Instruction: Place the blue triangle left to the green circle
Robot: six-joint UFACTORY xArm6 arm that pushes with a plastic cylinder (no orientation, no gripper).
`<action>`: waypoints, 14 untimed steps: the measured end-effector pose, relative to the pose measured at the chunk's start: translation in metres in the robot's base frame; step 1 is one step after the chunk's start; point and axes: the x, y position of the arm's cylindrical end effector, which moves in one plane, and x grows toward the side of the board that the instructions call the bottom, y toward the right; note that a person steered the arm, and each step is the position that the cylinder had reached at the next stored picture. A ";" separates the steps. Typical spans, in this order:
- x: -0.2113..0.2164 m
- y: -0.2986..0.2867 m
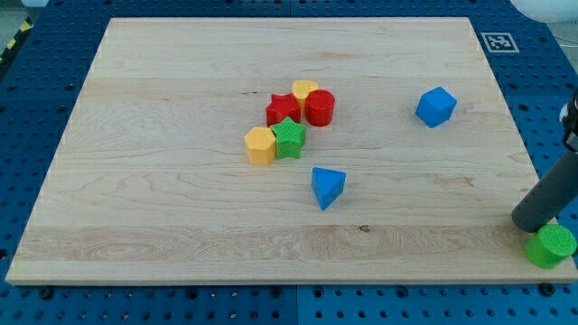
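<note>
The blue triangle [328,187] lies near the middle of the wooden board [163,181]. The green circle [550,245] sits at the view's bottom right, at the board's right edge. My dark rod comes down from the right edge of the view, and my tip [524,223] rests just left of and above the green circle, touching or nearly touching it. The tip is far to the right of the blue triangle.
A cluster sits up and left of the triangle: red star [283,108], yellow heart [305,90], red cylinder [320,106], green star [289,137], yellow hexagon [260,145]. A blue hexagonal block [435,106] lies at upper right. A marker tag [498,41] lies off the board.
</note>
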 end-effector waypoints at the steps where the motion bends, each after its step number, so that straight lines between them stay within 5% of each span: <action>1: 0.002 -0.051; 3: 0.019 -0.207; 5: -0.017 -0.316; 6: -0.039 -0.319; 9: -0.040 -0.198; 11: -0.081 -0.200; 14: -0.023 -0.122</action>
